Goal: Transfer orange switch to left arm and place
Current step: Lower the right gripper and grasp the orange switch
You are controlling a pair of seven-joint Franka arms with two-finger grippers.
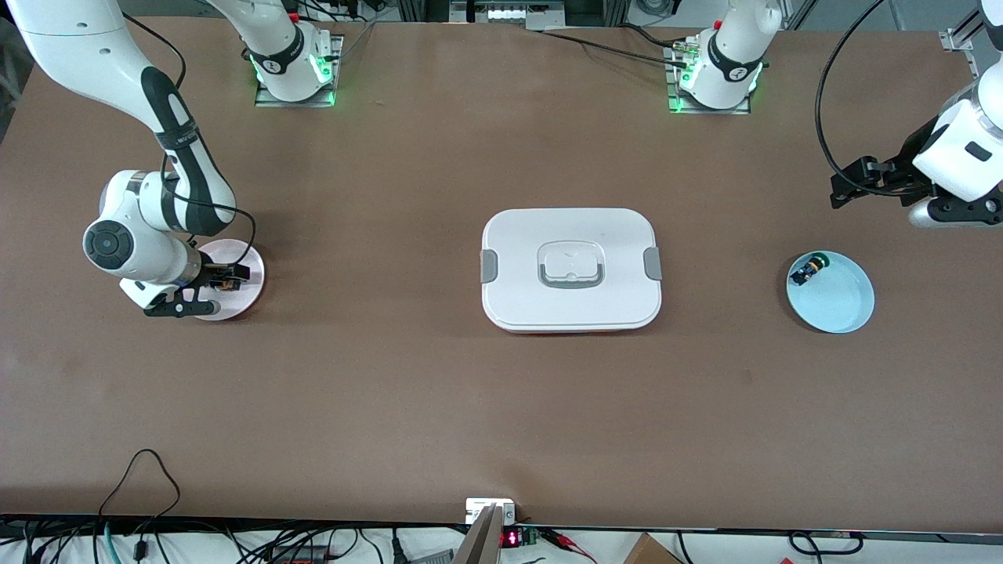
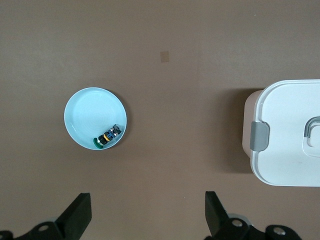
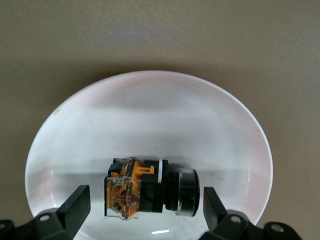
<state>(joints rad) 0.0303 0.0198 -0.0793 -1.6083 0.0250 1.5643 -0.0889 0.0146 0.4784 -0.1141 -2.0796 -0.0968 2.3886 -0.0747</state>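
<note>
The orange switch [image 1: 227, 276] lies on its side on a small pink plate [image 1: 244, 299] at the right arm's end of the table. My right gripper [image 1: 222, 282] is low over that plate and open, one finger on each side of the orange switch [image 3: 150, 192], neither touching it. The white box [image 1: 523, 299] with grey clips stands at the middle of the table. My left gripper [image 1: 837, 190] hangs open and empty over bare table at the left arm's end. In the left wrist view the left gripper [image 2: 148, 210] holds nothing, and the box [image 2: 290, 130] shows at the edge.
A light blue plate [image 1: 845, 304] at the left arm's end holds a small black switch [image 1: 809, 270] with blue, green and yellow parts. Cables and a small device [image 1: 490, 511] line the table edge nearest the front camera. Brown tabletop lies between the box and each plate.
</note>
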